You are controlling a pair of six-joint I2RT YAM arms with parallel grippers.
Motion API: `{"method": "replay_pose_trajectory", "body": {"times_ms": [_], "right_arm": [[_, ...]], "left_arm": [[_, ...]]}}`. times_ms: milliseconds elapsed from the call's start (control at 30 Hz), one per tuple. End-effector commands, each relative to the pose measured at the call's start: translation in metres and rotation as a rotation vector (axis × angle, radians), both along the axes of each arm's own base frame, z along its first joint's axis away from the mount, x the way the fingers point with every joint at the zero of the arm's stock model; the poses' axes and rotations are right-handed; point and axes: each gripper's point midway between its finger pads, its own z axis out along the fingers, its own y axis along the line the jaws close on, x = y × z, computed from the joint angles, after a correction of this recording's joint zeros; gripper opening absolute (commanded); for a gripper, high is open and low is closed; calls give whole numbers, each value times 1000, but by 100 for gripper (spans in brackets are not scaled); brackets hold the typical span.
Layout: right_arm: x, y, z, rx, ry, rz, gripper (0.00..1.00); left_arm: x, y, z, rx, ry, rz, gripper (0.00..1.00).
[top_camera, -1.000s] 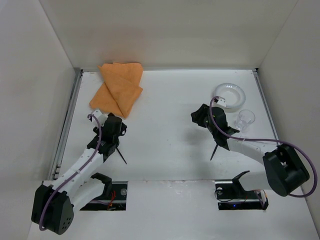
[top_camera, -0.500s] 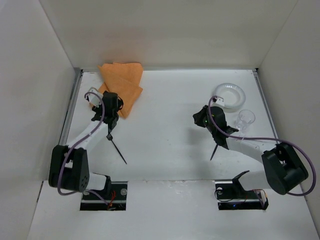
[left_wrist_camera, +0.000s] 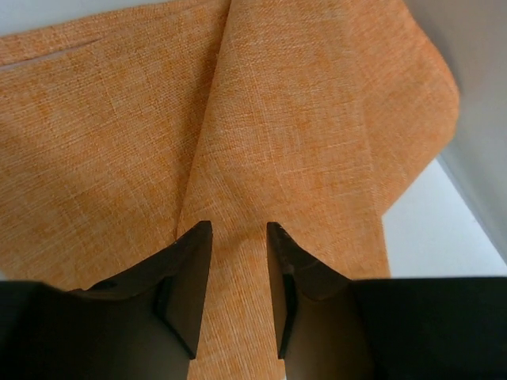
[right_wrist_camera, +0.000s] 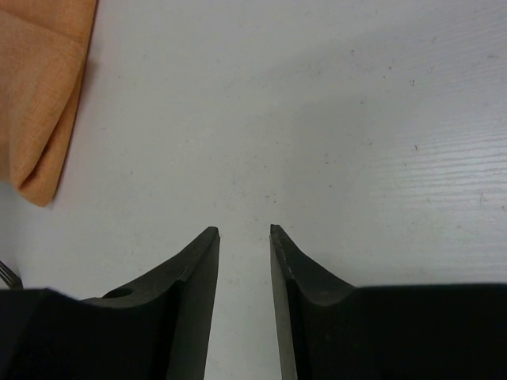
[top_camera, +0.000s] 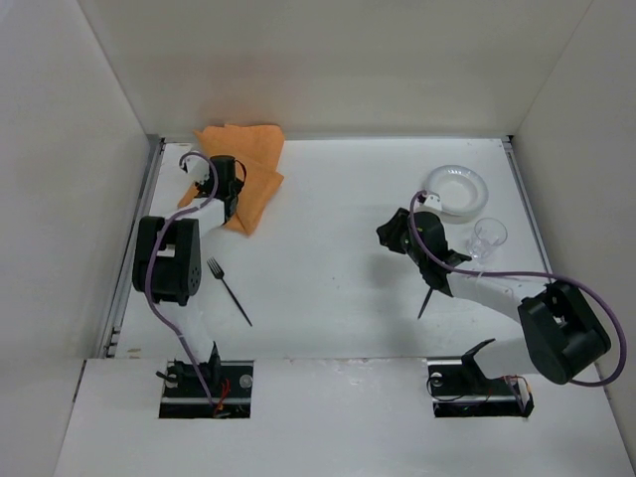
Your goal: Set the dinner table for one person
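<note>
The white dinner table spans the walled bay; a folded orange cloth lies at its far left, the left gripper narrowly parted over it; the right gripper, parted and empty, hangs above bare table; black fork at left; white plate and clear cup at right.

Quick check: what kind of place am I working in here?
Probably a lab robot cell, not a dining room: plain white panel walls box in the matte white table, with thin metal rails along its sides.
</note>
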Motion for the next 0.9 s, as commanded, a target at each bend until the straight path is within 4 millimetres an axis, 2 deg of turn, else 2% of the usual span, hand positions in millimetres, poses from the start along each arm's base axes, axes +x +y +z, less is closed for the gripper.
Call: {"method": "replay_pose_trajectory", "body": {"times_ms": [0,100,300,433,533,633,733,867], "right_arm": [[10,9,24,27,-69,14,39],[9,11,20,30,-59,19,44],[13,12,18,24,-64,24,59],[12,21,20,39,-70,49,66],[20,30,20,68,-74,52,68],[29,49,30,104,-75,77,70],[43,62,42,134,-86,83,72],[68,84,43,158,-77,103,73]], "left_arm": [[21,-3,5,3,-27,-32,28],[20,-22,-19,-45,20,-91,26],[-20,-91,-58,-79,91,-225,25],[-48,-126,-71,-73,112,-310,25],[-66,-154,-75,-68,128,-390,24],[-87,-188,-82,-64,148,-486,22],[-108,-213,-89,-61,170,-562,20],[-133,-221,-99,-62,203,-609,18]]}}
